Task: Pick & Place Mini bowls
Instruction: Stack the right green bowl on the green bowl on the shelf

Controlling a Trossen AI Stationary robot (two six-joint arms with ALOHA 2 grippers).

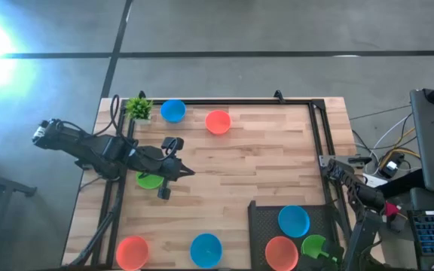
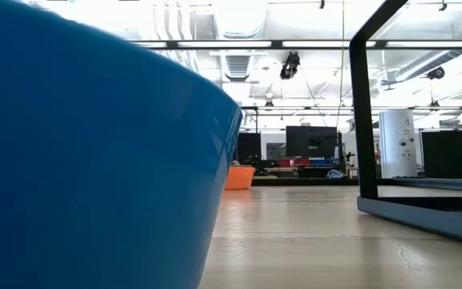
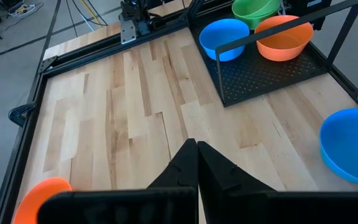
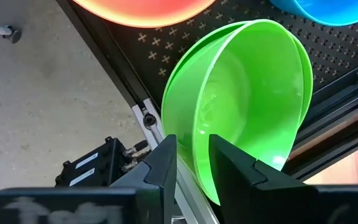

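Right gripper: fingers a little apart, on each side of the green bowl's rim, over the tray
Left gripper: fingers pressed together, above the table
Tray: held a blue bowl and an orange bowl

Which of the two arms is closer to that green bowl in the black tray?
The right. The right gripper has its open fingers straddling the rim of the green bowl in the black tray. The left gripper, shut, hovers far across the table.
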